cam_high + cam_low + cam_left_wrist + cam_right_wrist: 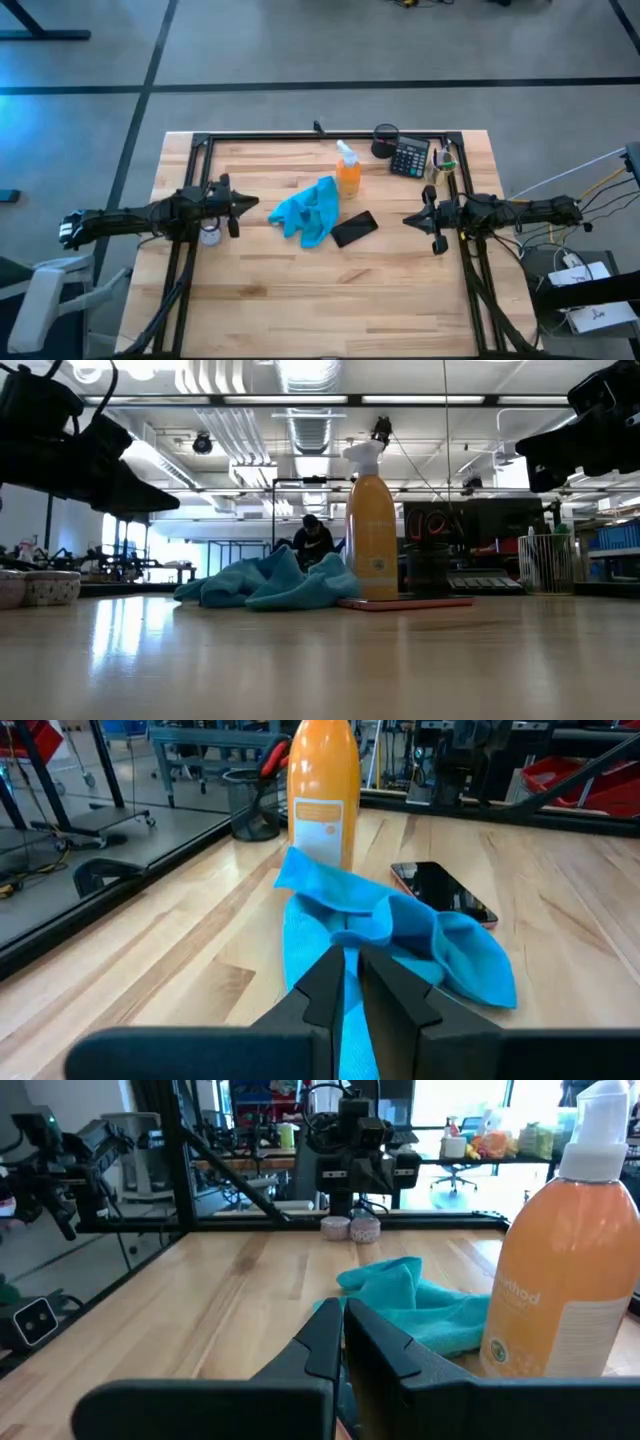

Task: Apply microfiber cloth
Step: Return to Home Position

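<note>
The turquoise microfiber cloth [308, 211] lies crumpled on the wooden table near its middle, and shows in the left wrist view [385, 935] too. Its right edge lies against a black phone [354, 228] that is flat on the table. My left gripper [254, 206] hovers just left of the cloth, above the table, shut and pointing at it [352, 960]. My right gripper [408, 219] hovers right of the phone, also shut and raised [342, 1315]. Neither gripper touches anything.
An orange spray bottle [348, 172] stands just beyond the cloth. A calculator [410, 158], a black cup [386, 140] and a wire basket [444, 160] sit at the far right. Small bowls [210, 235] stand under the left arm. Black frame rails [330, 134] border the table.
</note>
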Robot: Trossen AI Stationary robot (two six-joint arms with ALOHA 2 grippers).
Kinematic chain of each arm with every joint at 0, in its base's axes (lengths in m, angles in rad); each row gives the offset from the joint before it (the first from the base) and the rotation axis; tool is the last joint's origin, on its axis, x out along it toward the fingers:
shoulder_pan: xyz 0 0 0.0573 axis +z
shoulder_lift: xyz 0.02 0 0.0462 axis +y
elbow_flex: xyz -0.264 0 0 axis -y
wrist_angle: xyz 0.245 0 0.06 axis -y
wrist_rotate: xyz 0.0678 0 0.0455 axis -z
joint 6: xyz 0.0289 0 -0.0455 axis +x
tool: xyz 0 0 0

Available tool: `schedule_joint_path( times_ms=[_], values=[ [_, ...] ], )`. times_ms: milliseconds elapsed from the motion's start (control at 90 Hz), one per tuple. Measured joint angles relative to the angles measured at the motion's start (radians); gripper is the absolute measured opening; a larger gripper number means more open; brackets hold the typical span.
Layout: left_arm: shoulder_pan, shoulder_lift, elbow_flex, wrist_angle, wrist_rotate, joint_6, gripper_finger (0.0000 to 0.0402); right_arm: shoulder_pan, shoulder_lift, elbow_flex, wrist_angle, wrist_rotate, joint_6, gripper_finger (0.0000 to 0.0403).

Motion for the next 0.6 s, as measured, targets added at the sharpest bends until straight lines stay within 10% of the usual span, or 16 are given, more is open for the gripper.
schedule_joint_path(
  times_ms=[600],
  values=[
    [0.000,0.025,0.001,0.000,0.000,0.000,0.0021,0.000,0.000,0.000,0.000,0.000,0.000,0.0000]
  ],
)
